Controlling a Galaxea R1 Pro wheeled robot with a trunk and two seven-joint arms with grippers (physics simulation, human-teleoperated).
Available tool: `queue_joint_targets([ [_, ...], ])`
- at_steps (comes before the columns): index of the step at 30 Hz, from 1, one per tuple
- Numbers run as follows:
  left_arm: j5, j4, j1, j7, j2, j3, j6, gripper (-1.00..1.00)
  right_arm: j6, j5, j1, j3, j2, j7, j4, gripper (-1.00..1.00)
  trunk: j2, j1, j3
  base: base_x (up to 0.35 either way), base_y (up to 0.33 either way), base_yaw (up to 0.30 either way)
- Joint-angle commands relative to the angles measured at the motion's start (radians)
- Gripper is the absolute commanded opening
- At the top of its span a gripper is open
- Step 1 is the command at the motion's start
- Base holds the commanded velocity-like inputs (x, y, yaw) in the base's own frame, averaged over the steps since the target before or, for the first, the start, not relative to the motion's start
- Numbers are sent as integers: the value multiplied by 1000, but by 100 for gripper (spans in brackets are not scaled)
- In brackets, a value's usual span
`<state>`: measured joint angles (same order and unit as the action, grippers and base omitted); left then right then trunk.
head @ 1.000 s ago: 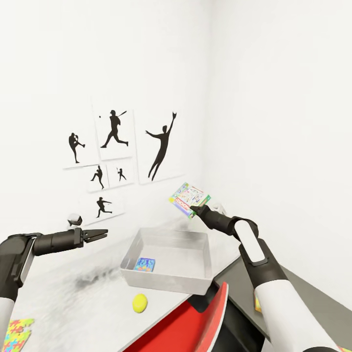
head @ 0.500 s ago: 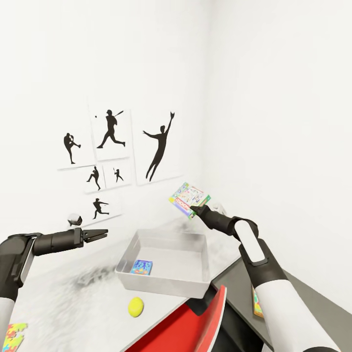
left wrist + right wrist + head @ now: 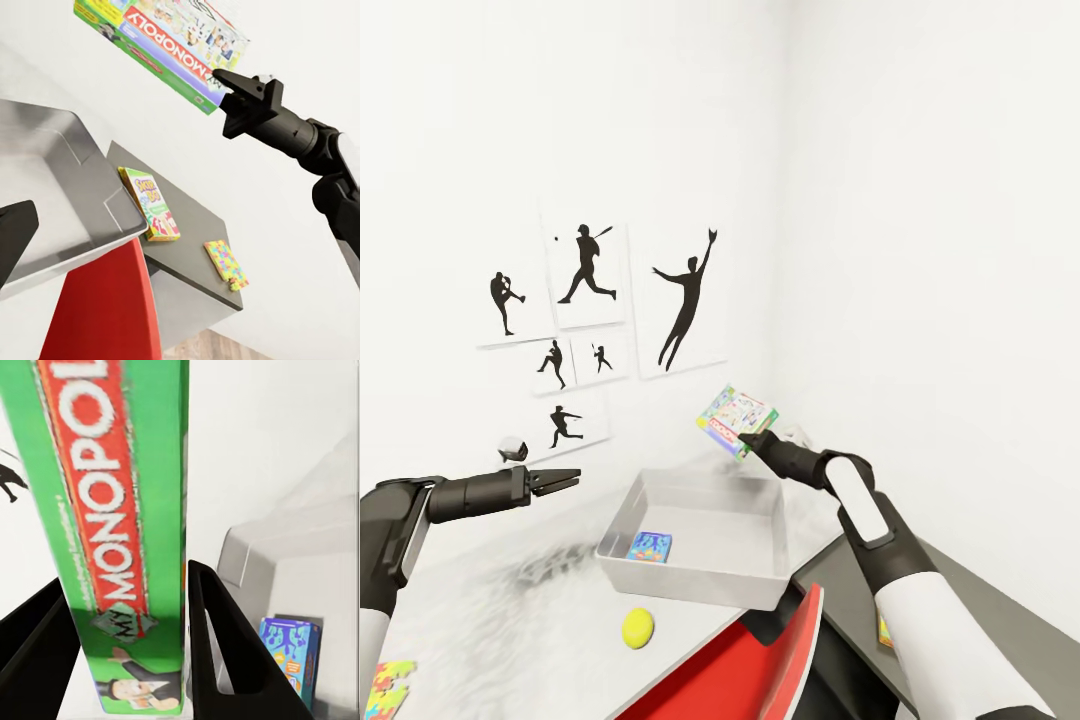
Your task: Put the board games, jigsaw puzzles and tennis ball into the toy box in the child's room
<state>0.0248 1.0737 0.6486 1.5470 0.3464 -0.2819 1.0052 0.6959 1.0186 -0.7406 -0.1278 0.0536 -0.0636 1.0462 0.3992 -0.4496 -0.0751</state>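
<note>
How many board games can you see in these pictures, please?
3: the Monopoly box in the right pincer above the toy box, a blue one inside it, one on the dark corner section. Others may be hidden.

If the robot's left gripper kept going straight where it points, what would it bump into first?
Probably the toy box: the empty left gripper points toward it, near its rim. Depth is unclear, so it might pass just above.

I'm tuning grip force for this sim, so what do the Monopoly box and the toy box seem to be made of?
The Monopoly box, held by the right hand, looks like thin printed cardboard: flat faces, sharp edges, colour print, slight sheen. The toy box looks like moulded plastic, though the render leaves it open: uniform light grey, smooth flared walls, rounded corners, soft matte shading.
</note>
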Motion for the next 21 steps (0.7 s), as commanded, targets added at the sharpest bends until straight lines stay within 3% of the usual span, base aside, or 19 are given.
queue_joint_targets([
  [1, 3, 0, 0, 5, 0, 0, 11, 100, 3, 10, 0, 0, 0, -7, -4, -100, 1, 0, 0, 0, 0, 0],
  [8, 3, 0, 0, 5, 0, 0, 10, 100, 31, 11, 0, -4, 0, -9, -66, -100, 1, 0, 0, 0, 0, 0],
  [15, 2, 0, 0, 8, 1, -1, 9, 100, 110, 11, -2, -2, 0, -13, -171, -100, 1, 0, 0, 0, 0, 0],
  [21, 2, 0, 0, 11, 2, -2, 9, 100, 196, 16, -12, 2, 0, -129, -194, -100, 1, 0, 0, 0, 0, 0],
])
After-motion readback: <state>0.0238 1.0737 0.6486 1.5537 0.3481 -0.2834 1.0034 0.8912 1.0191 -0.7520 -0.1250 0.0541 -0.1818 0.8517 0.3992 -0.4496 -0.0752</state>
